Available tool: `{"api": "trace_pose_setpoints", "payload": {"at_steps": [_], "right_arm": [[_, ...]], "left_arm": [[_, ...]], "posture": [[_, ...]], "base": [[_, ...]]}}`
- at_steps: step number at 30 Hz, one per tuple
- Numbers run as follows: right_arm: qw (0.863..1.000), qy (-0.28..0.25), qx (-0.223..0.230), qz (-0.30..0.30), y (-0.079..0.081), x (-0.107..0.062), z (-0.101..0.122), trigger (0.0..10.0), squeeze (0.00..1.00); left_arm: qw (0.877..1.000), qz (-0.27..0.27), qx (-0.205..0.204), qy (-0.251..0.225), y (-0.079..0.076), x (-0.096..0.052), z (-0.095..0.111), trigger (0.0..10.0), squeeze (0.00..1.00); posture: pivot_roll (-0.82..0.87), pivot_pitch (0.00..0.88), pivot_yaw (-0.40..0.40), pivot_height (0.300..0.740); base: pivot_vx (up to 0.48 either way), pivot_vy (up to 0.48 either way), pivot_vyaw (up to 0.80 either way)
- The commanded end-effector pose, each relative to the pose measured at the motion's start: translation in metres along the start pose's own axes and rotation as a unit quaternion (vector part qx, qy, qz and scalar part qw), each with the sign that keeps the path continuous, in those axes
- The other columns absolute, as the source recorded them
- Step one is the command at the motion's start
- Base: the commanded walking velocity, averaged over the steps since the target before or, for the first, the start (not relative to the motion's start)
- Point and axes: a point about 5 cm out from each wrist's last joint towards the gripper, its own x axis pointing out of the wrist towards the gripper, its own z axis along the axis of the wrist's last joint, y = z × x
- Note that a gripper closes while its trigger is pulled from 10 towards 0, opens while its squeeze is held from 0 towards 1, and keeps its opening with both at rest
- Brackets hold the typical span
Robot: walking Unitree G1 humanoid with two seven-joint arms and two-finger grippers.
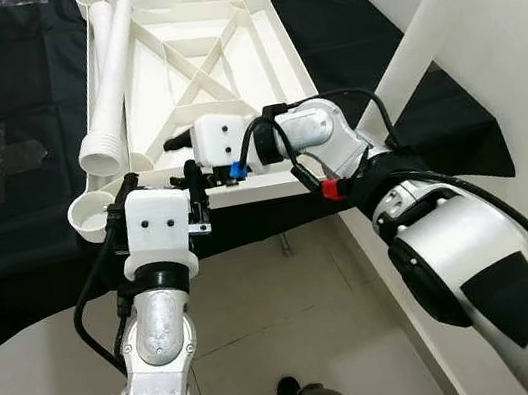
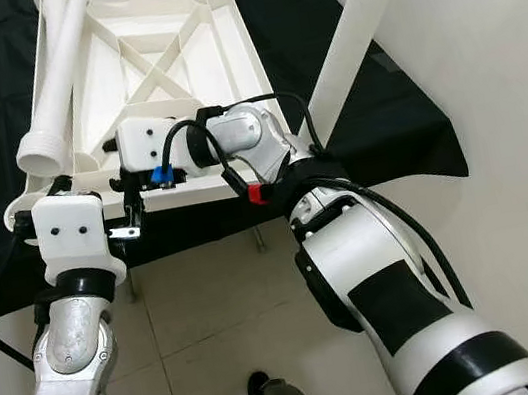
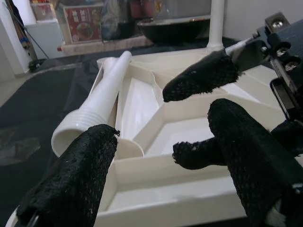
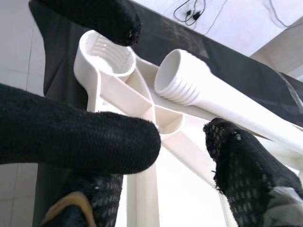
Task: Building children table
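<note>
My left gripper (image 3: 156, 156) hangs open; loose leg (image 1: 109, 91) lies at eleven o'clock, long axis running away, threaded mouth nearest.

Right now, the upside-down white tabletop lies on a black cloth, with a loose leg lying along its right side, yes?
Not quite. The loose leg lies along the left side of the tabletop, as the left eye view shows. The tabletop is upside down on the black cloth.
</note>
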Motion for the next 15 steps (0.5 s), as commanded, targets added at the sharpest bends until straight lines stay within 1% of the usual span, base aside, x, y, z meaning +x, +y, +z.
{"api": "trace_pose_setpoints", "payload": {"at_steps": [1,2,3,4,6,7,8,9,10,11,12,13,14,15], "right_arm": [[0.999,-0.025,0.028,-0.034,-0.010,-0.008,0.003,10.0,0.00],[0.998,-0.028,0.039,-0.039,-0.011,-0.009,0.002,10.0,0.00],[0.994,-0.029,0.078,-0.068,-0.016,-0.011,0.000,10.0,0.00],[0.990,-0.030,0.105,-0.086,-0.019,-0.013,-0.002,10.0,0.00],[0.966,-0.053,0.193,-0.167,-0.030,-0.019,-0.007,10.0,0.00],[0.966,-0.053,0.193,-0.167,-0.030,-0.019,-0.007,10.0,0.00],[0.957,-0.059,0.214,-0.188,-0.033,-0.021,-0.008,10.0,0.00],[0.957,-0.059,0.214,-0.188,-0.033,-0.021,-0.008,10.0,0.00],[0.936,-0.078,0.246,-0.238,-0.037,-0.027,-0.011,10.0,0.00],[0.936,-0.078,0.246,-0.238,-0.037,-0.027,-0.011,10.0,0.00],[0.911,-0.099,0.271,-0.296,-0.038,-0.034,-0.016,10.0,0.00],[0.882,-0.116,0.293,-0.349,-0.038,-0.041,-0.021,10.0,0.00],[0.862,-0.126,0.307,-0.382,-0.037,-0.047,-0.025,10.0,0.00],[0.862,-0.126,0.307,-0.382,-0.037,-0.047,-0.025,10.0,0.00]], "left_arm": [[0.999,-0.010,-0.003,0.036,-0.004,-0.003,-0.013,10.0,0.00],[0.999,-0.010,-0.003,0.035,-0.004,-0.003,-0.014,10.0,0.00],[0.999,-0.011,-0.006,0.035,-0.005,-0.003,-0.013,10.0,0.00],[0.999,-0.011,-0.008,0.034,-0.005,-0.003,-0.013,10.0,0.00],[0.999,-0.009,-0.015,0.037,-0.004,-0.004,-0.014,10.0,0.00],[0.999,-0.009,-0.015,0.037,-0.004,-0.004,-0.014,10.0,0.00],[0.999,-0.009,-0.016,0.038,-0.004,-0.005,-0.014,10.0,0.00],[0.999,-0.009,-0.016,0.038,-0.004,-0.005,-0.014,10.0,0.00],[0.999,-0.007,-0.017,0.039,-0.002,-0.005,-0.015,10.0,0.00],[0.999,-0.007,-0.017,0.039,-0.002,-0.005,-0.015,10.0,0.00],[0.999,-0.003,-0.018,0.040,0.001,-0.005,-0.015,10.0,0.00],[0.999,0.000,-0.018,0.039,0.003,-0.004,-0.014,10.0,0.00],[0.999,0.002,-0.019,0.038,0.005,-0.003,-0.013,10.0,0.00],[0.999,0.002,-0.019,0.038,0.005,-0.003,-0.013,10.0,0.00]], "posture": [[0.01,0.204,-0.158,0.740],[0.01,0.204,-0.158,0.740],[0.02,0.198,-0.160,0.740],[0.02,0.198,-0.160,0.740],[0.02,0.181,-0.154,0.740],[0.02,0.181,-0.154,0.740],[0.02,0.181,-0.154,0.740],[0.02,0.181,-0.154,0.740],[0.04,0.167,-0.147,0.740],[0.04,0.167,-0.147,0.740],[0.04,0.162,-0.143,0.740],[0.04,0.156,-0.136,0.740],[0.04,0.156,-0.136,0.740],[0.04,0.156,-0.136,0.740]], "base": [[0.000,0.000,0.00],[0.000,0.000,0.00],[0.000,0.000,0.00],[0.000,0.000,0.00],[0.000,0.000,0.00],[0.000,0.000,0.00],[0.000,0.000,0.00],[0.000,0.000,0.00],[0.000,0.000,0.00],[0.000,0.000,0.00],[0.000,0.000,0.00],[0.000,0.000,0.00],[0.000,0.000,0.00],[0.000,0.000,0.00]]}}
